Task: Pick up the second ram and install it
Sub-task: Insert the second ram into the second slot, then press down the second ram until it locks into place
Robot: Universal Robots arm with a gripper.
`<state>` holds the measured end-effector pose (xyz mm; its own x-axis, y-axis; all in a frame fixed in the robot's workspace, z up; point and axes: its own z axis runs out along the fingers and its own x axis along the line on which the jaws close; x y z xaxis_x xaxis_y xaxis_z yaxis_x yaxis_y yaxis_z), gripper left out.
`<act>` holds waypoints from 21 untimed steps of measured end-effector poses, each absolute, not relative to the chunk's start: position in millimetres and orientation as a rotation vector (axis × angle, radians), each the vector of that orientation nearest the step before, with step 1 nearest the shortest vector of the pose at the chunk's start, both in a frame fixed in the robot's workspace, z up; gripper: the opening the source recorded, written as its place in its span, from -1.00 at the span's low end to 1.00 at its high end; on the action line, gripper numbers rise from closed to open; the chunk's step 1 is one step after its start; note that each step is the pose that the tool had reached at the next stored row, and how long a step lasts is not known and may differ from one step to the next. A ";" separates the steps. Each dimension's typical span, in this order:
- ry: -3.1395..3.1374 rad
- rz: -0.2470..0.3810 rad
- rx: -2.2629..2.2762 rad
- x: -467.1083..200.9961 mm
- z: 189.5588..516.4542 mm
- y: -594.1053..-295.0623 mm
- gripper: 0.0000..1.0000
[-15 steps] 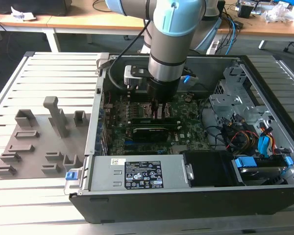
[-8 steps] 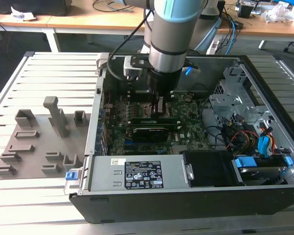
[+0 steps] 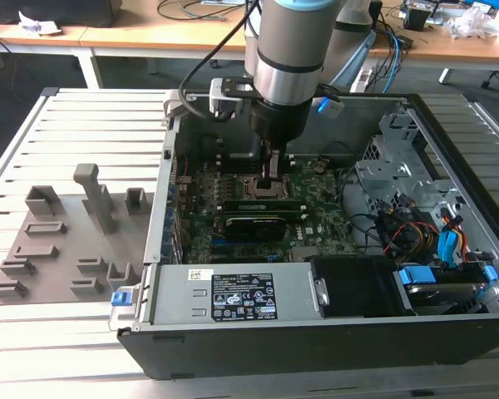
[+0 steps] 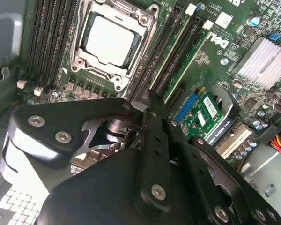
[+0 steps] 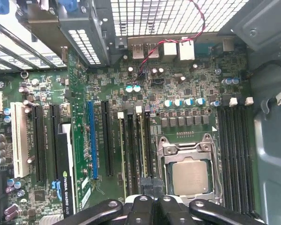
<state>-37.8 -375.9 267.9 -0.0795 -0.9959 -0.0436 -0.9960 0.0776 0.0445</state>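
Gripper (image 3: 270, 179) reaches down into the open computer case (image 3: 449, 324), fingers closed together over the second ram (image 5: 142, 150), which stands seated in a motherboard (image 5: 112, 79) slot beside the processor socket (image 5: 189, 173).

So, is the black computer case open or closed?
Open: the black computer case has no side cover, baring the large green motherboard, where the gripper reaches in.

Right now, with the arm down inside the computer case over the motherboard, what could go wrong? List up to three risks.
1. The gripper hangs right beside the open processor socket; a sideways slip could hit it.
2. It is over the narrow memory slots; off-line pressure there might strain a slot or the motherboard.
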 end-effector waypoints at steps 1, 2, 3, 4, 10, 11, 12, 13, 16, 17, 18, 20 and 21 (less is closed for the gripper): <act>2.305 0.098 -2.130 -37.8 268.1 -376.0 -0.79; 2.305 0.098 -2.130 -37.8 268.4 -376.0 -0.79; 2.305 0.098 -2.130 -37.8 268.7 -375.9 -0.79; 2.305 0.098 -2.130 -37.8 268.7 -375.9 -0.79; 2.306 0.100 -2.131 -22.2 267.9 -376.0 -0.79; 2.306 0.100 -2.132 -20.9 267.9 -376.0 -0.79; 2.306 0.100 -2.131 -20.4 267.8 -376.0 -0.79; 2.306 0.100 -2.131 -20.4 267.8 -376.0 -0.79; 2.306 0.100 -2.131 -20.2 267.8 -376.0 -0.79; 2.306 0.100 -2.131 -20.2 267.8 -376.0 -0.79; 2.306 0.100 -2.131 -20.2 267.8 -376.0 -0.79; 2.307 0.102 -2.132 -12.6 267.0 -375.9 -0.79; 2.309 0.106 -2.134 -1.2 263.3 -375.9 -0.79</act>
<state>-1.2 -375.9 263.3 -0.0797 -0.9959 -0.0429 -0.9956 0.0774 0.0519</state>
